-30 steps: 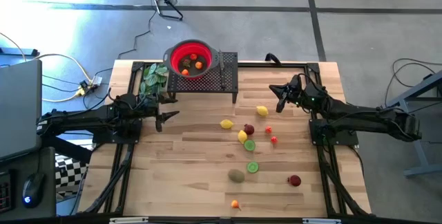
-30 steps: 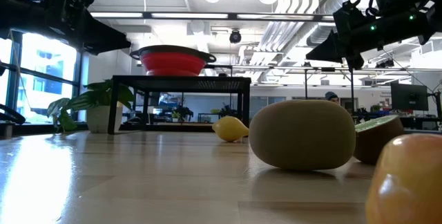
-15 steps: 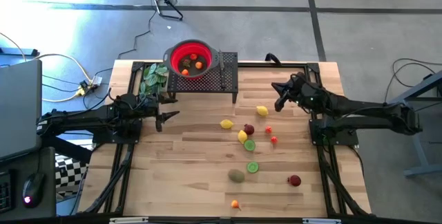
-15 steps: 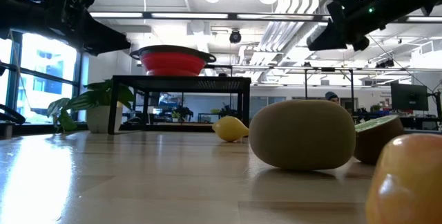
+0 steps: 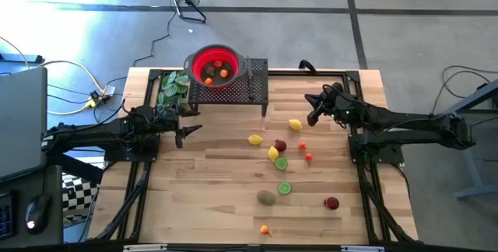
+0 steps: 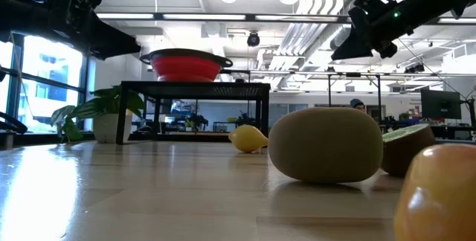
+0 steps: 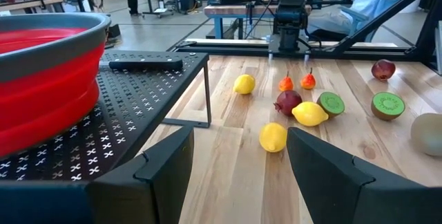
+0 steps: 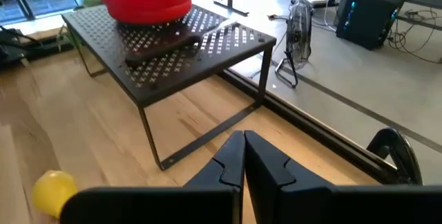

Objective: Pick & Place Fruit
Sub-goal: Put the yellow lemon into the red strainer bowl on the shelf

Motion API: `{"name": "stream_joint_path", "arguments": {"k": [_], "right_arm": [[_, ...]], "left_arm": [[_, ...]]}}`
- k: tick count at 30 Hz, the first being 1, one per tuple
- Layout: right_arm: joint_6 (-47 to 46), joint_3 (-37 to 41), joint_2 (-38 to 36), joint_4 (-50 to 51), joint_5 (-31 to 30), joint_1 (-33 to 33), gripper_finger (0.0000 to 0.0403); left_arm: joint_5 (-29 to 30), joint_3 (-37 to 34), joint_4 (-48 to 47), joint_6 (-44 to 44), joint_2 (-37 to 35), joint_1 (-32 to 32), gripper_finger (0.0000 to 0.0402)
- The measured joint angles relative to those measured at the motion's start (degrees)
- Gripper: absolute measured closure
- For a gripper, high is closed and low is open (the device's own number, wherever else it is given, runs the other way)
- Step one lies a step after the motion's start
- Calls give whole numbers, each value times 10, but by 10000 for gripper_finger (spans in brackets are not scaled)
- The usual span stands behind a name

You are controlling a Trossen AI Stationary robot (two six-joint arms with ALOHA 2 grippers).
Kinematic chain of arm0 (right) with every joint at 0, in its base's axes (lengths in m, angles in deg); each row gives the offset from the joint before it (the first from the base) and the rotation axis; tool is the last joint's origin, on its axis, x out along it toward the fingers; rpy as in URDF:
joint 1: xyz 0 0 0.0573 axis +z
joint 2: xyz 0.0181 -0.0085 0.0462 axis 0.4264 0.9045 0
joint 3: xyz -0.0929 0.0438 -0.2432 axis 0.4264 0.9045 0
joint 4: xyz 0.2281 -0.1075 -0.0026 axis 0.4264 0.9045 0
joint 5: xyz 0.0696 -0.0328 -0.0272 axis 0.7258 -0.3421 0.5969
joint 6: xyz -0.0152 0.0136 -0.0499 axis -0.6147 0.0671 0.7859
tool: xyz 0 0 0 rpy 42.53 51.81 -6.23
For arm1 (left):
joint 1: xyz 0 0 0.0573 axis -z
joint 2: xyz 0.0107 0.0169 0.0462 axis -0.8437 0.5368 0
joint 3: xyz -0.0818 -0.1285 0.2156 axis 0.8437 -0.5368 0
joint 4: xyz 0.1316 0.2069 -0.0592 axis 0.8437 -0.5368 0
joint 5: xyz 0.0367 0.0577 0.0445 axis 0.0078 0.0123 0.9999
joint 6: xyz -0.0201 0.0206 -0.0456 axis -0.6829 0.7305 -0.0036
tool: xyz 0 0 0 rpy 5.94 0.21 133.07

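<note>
now we're between picks: right gripper (image 5: 313, 111) pinched closed and empty, hovering near the lemon (image 5: 295, 124); the rest sits mid-table. next, we spread the fingers and drop onto it.

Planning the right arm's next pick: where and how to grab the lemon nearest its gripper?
Grip the lemon across its short middle, coming straight down from above. It lies on its side on bare table, apart from the other fruit, its pointed ends offering poor purchase. The right gripper, jaws shut, must open first.
</note>
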Motion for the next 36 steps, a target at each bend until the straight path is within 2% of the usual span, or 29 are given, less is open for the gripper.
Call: {"name": "stream_joint_path", "arguments": {"k": [11,20,23,29,36], "right_arm": [[-17,-11,32,12,-5,0,400],[-30,-153,123,198,-10,0,400],[-43,-186,163,256,21,0,400],[-38,-192,205,267,129,-1,399],[-15,-192,230,270,137,-2,397]], "left_arm": [[0,0,0,0,0,0,174],[1,0,-3,0,0,0,174],[1,0,-5,-1,0,0,174],[1,0,-10,-1,0,0,174],[3,0,-9,-1,0,0,174]]}}
